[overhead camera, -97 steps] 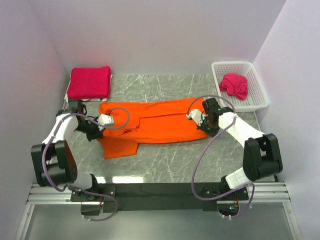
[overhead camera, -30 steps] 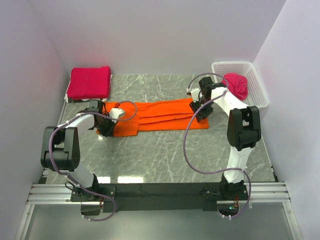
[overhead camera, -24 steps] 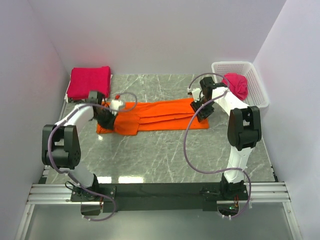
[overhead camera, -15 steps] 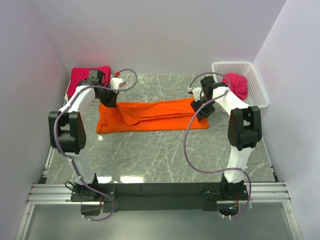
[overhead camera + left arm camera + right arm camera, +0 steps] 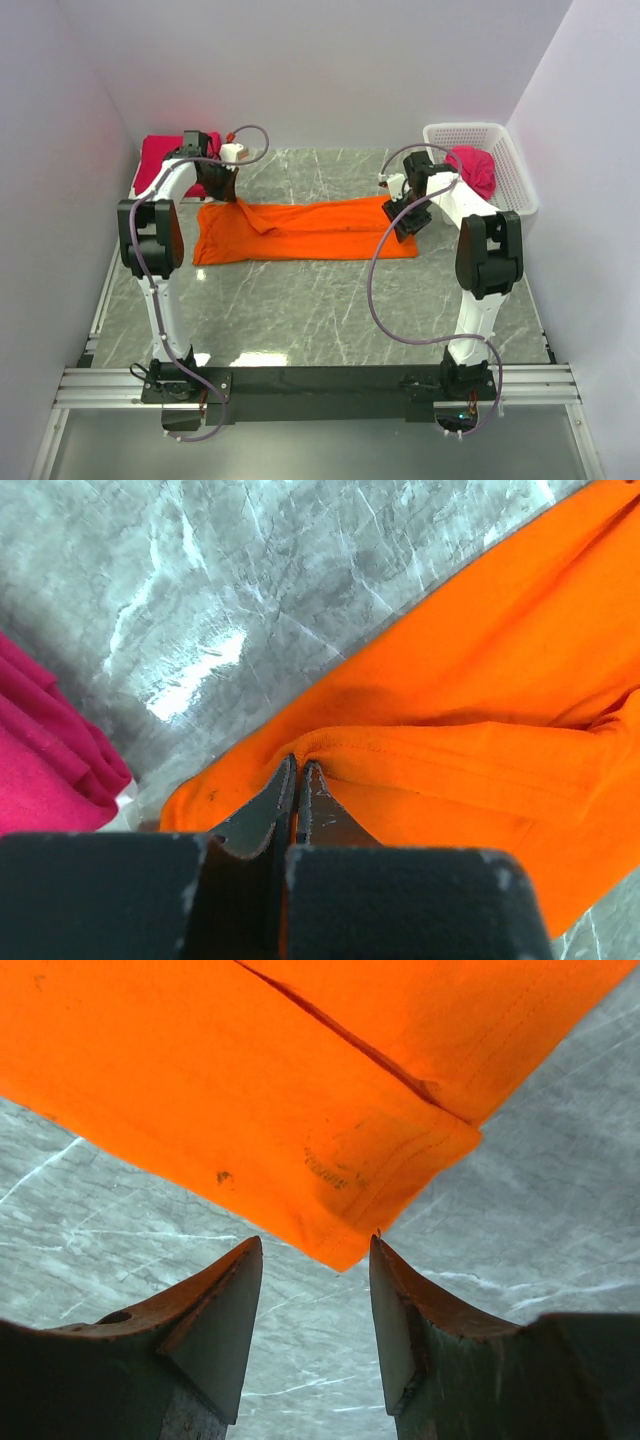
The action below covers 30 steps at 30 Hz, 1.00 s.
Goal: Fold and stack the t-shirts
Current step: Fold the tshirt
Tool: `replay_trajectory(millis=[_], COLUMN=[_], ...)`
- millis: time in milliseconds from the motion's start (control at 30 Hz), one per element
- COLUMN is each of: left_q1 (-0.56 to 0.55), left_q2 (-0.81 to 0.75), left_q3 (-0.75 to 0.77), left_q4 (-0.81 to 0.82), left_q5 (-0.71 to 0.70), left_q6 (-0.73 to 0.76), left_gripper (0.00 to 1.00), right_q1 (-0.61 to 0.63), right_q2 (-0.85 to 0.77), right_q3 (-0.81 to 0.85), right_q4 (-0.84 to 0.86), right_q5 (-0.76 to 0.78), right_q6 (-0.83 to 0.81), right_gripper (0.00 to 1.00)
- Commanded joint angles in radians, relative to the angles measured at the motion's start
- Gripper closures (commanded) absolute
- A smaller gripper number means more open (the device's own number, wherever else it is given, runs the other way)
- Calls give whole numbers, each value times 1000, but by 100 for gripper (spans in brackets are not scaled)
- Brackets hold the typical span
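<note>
Grey marbled table (image 5: 330, 310) with pale veins, and plain pale walls (image 5: 300, 70) closing it in on three sides. A patch of light glares off the stone just beyond the left pincer (image 5: 298, 772).

That left pincer is squeezed tight on a hem of the orange shirt (image 5: 310, 230), right at the shirt's far-left corner. The cloth bunches up into the closed tips and runs away from them in a ridge. Just to its left sit the folded pink shirts (image 5: 165, 160), close beside the pincer but apart from the orange cloth.

Over on the other side, the right pincer (image 5: 315, 1250) stands with its fingers well apart and nothing between them. The orange shirt's near-right corner lies flat on the stone just ahead of the gap, with a seam line running off across the cloth.

The orange shirt is a long narrow strip. Its long axis runs left to right across the table, from one pincer to the other. Which end is the neck, I can't tell.

Beyond the right pincer, off to its right, the white basket (image 5: 440, 130) holds a crumpled pink shirt (image 5: 472, 170).
</note>
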Motion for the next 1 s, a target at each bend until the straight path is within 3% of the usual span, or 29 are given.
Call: replay_trajectory(millis=[0,100,167,200,300,500,700,800,967], left_q1=[-1,2,4,4,6,67,70,52,-54], left_q2=[0,-34,-57,-86,-160,-255,-246,-264,-330], left_q3=[7,-53,-100,-120,-203,-263,-241,-255,-355], left_q4=[33,36,18,16,44,114,36,-42,-16], left_q5=[22,24,26,27,38,58,122,223,198], left_q6=[-19,7,43,55,74,55,130,243,299], left_gripper=[99,96,83,67,56,53,56,50,49], right_q1=[-7,-6,-6,-6,4,30,50,59,60], right_q2=[-4,-1,-1,-1,-4,1,13,15,16], right_q3=[57,64,69,70,77,92,123,130,129], right_q4=[-15,-26,-31,-34,-35,-31,-34,-37,-37], right_q5=[-21,-31,-38,-41,-54,-87,-104,-118,-114], right_q6=[-2,0,0,1,7,29,43,52,55], right_gripper=[46,46,46,45,45,45,47,47,48])
